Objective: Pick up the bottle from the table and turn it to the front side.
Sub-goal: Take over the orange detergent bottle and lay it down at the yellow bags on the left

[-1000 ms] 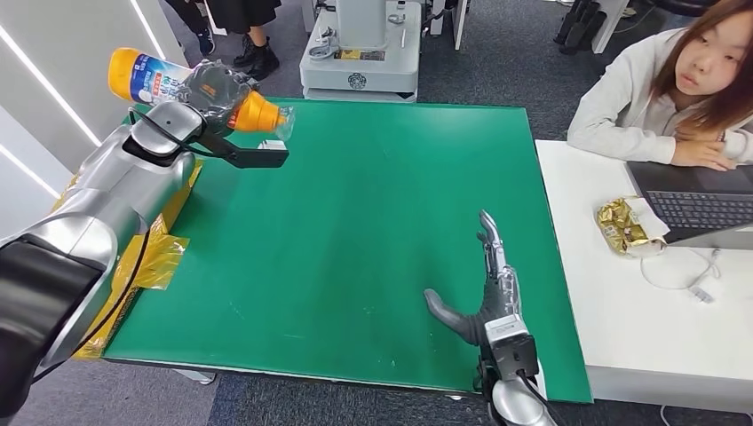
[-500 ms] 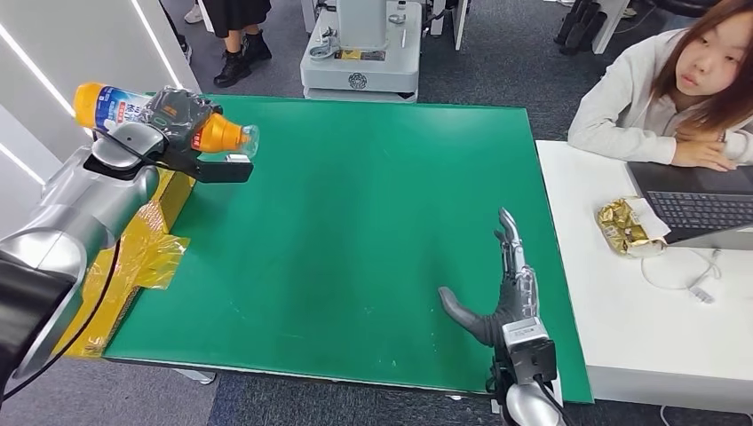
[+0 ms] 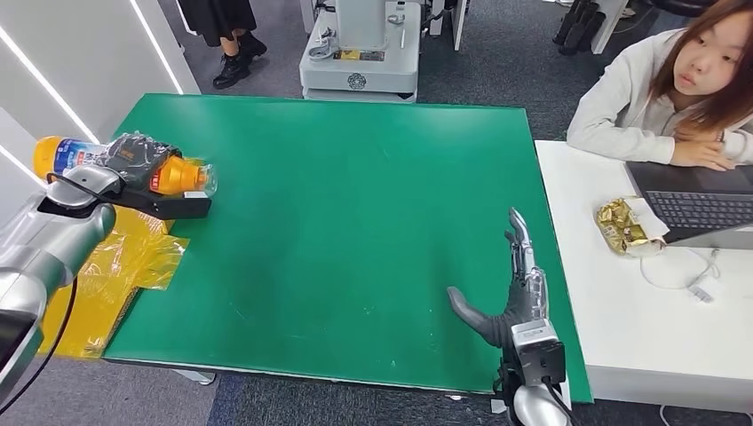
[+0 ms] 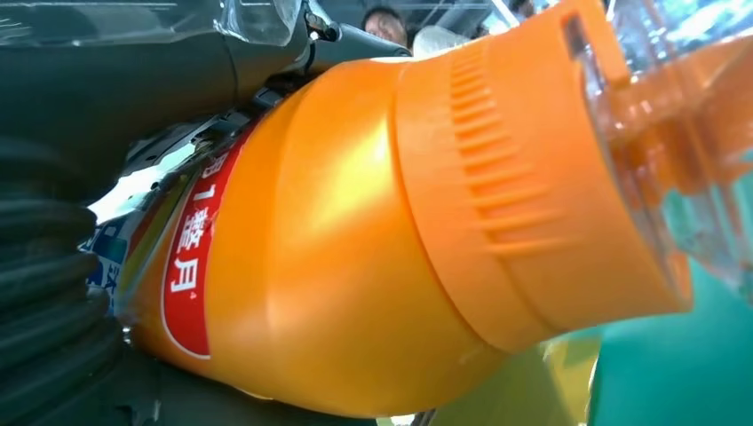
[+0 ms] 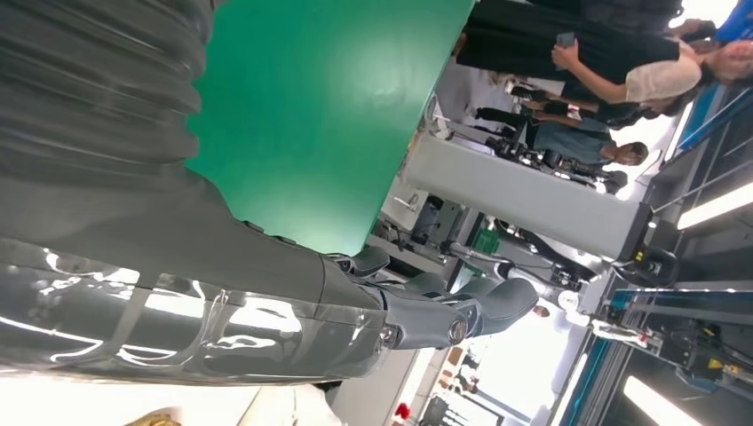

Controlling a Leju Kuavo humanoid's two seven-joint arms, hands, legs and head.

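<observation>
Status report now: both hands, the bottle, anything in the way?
Left hand holds bottle sideways, over the table's left end. Right hand open over green table. Nothing blocking.

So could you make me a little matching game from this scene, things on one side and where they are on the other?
Things:
1. bottle
2. right hand
3. gold wrapper
4. laptop

Places:
A. on the white table, beside the laptop
B. held in the left hand
C. in front of the seated person
D. over the green table, holding nothing

Pairs: 1-B, 2-D, 3-A, 4-C
</observation>
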